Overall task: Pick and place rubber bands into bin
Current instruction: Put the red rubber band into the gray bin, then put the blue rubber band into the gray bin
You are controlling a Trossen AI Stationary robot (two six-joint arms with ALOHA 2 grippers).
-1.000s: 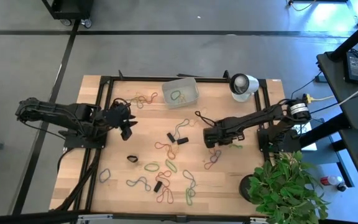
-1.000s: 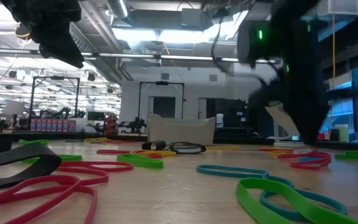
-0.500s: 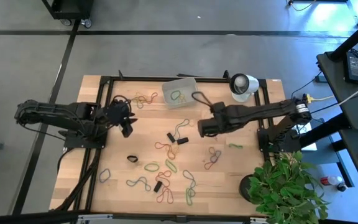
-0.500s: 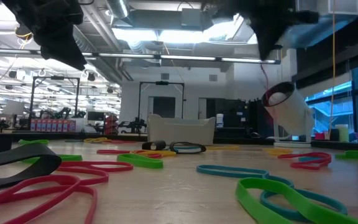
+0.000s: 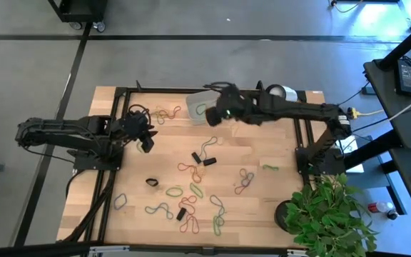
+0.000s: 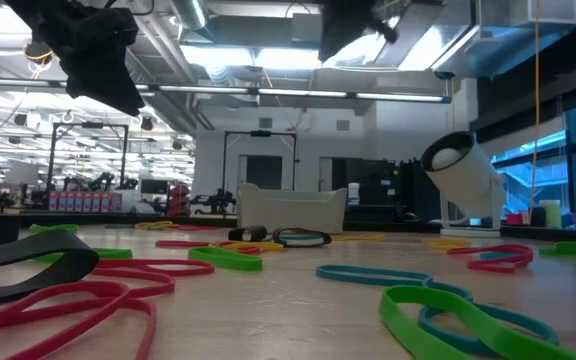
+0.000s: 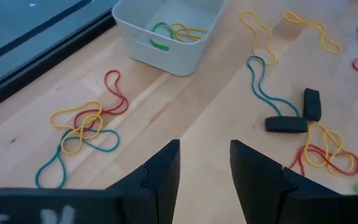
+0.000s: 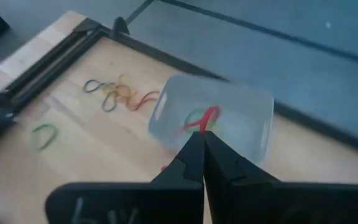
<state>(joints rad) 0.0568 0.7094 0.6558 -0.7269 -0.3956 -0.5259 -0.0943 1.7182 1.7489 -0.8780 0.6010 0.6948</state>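
The bin (image 5: 195, 107) stands near the table's far edge and holds a green and a yellow rubber band (image 7: 173, 30). My right gripper (image 5: 211, 118) hangs over the bin (image 8: 241, 118), shut on a red rubber band (image 8: 202, 119). Many more rubber bands (image 5: 191, 189) lie scattered across the wooden table, with a cluster (image 7: 86, 127) left of the bin. My left gripper (image 7: 204, 165) hovers open above the table's left part (image 5: 147, 140), with nothing between its fingers. My right gripper pinches the red rubber band between its two fingertips (image 8: 194, 146); a short loop of it (image 8: 207, 116) sticks out past the tips. The fingers slant downward from the table's right side. The band is lifted clear, above the bin's opening.
A white round object with a dark face (image 5: 280, 96) stands at the far right, close to the right arm. Small black pieces (image 5: 203, 158) lie among the bands at mid-table. A potted plant (image 5: 327, 214) sits at the near right corner.
My right gripper has risen from the middle of the table and swung toward the far edge until it is over the bin, turning as it went, shut throughout with the band in it.
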